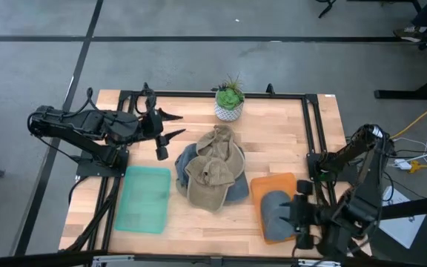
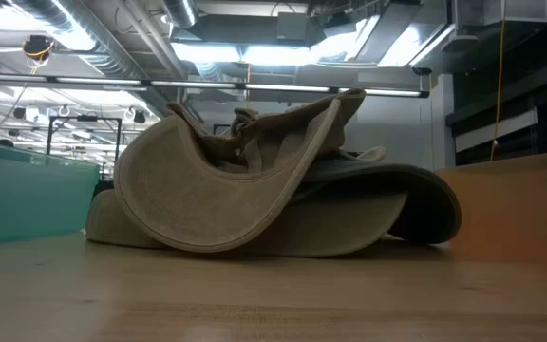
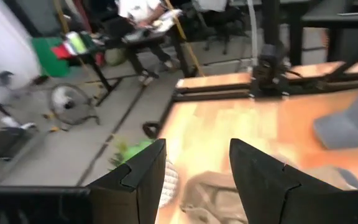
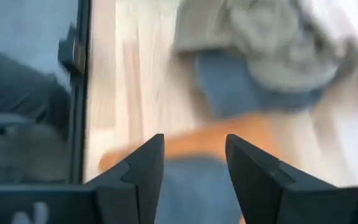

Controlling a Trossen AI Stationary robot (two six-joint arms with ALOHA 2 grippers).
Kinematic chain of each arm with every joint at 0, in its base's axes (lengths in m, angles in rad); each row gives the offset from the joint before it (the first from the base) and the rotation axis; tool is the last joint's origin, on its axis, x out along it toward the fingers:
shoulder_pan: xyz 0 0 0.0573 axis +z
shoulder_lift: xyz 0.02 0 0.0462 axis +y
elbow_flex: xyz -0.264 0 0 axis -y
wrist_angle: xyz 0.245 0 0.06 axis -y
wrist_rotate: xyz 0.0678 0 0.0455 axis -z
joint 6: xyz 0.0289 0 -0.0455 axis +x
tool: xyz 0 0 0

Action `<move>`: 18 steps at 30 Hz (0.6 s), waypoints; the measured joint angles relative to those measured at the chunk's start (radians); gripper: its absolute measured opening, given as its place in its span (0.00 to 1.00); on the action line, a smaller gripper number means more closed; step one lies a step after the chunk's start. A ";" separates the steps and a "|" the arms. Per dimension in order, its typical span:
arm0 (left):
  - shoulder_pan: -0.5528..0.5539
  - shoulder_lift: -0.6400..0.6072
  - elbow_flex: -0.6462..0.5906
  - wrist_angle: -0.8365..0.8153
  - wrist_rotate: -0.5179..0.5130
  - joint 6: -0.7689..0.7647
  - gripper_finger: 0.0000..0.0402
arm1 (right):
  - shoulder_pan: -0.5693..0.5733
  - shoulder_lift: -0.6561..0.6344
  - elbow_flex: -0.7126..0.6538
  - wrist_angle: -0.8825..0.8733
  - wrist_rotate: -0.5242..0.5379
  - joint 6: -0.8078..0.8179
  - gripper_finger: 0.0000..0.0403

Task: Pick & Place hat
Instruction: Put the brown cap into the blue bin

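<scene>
Nearest, lower right of the high view: right gripper (image 1: pixel 296 219), jaws parted and empty, above a grey hat (image 1: pixel 275 215) lying on the orange tray (image 1: pixel 271 185). Judged: back away cleanly, avoiding the brim. Centre: piled khaki hat (image 1: pixel 212 172) over blue hat (image 1: pixel 237 191). Left: green tray (image 1: pixel 144 199). Farther, upper left: left gripper (image 1: pixel 173 124), jaws apart, empty. Beyond: potted plant (image 1: pixel 229 101).
</scene>
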 joint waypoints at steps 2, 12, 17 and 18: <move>-0.008 0.000 0.000 -0.029 0.057 -0.030 0.43 | -0.056 0.004 0.000 0.056 0.011 -0.101 0.42; -0.125 0.065 0.000 -0.179 0.178 -0.073 0.42 | -0.378 0.073 -0.001 0.169 0.010 -0.155 0.42; -0.184 0.115 0.000 -0.266 0.176 -0.073 0.42 | -0.504 0.102 -0.001 0.202 -0.102 -0.100 0.43; -0.192 0.128 0.000 -0.270 0.176 -0.072 0.42 | -0.527 0.105 -0.001 0.212 -0.132 -0.100 0.43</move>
